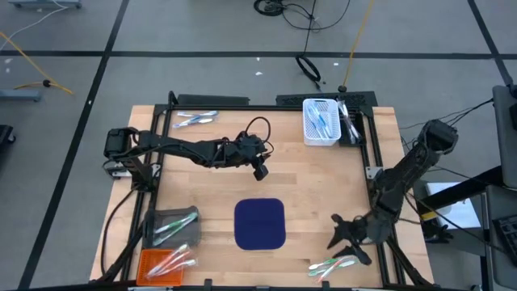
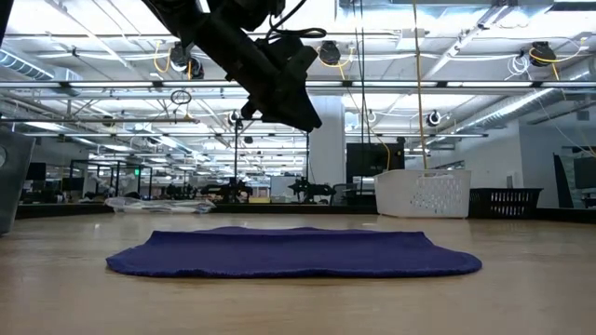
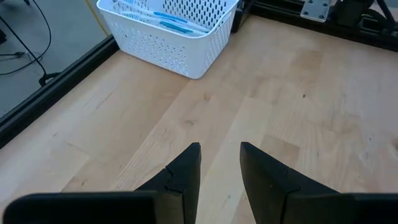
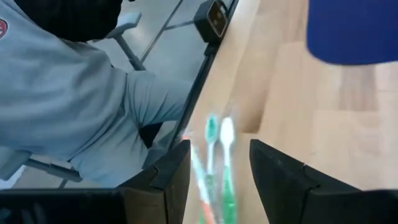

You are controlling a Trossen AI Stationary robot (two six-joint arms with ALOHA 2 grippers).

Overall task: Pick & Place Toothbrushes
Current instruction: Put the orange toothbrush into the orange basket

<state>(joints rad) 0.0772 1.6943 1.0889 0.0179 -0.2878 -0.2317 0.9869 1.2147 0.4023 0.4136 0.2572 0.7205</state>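
Observation:
Green, white and orange-pink toothbrushes (image 1: 331,265) lie flat near the table's near edge, also in the right wrist view (image 4: 214,168). My right gripper (image 1: 335,234) hovers open just above and beside them (image 4: 217,162), touching nothing. My left gripper (image 1: 260,170) hangs open over the table's middle, beyond the navy mat (image 1: 260,224), with only bare wood between its fingers (image 3: 221,155). Blue-and-white toothbrushes lie in the white basket (image 1: 321,121). Others (image 1: 194,119) lie loose at the far left.
A grey tray (image 1: 174,226) holds green toothbrushes and an orange tray (image 1: 166,263) holds pink-white ones at the near left. A person in grey clothes (image 4: 74,93) sits just beyond the table's near edge. Black frame rails (image 1: 376,174) edge the table.

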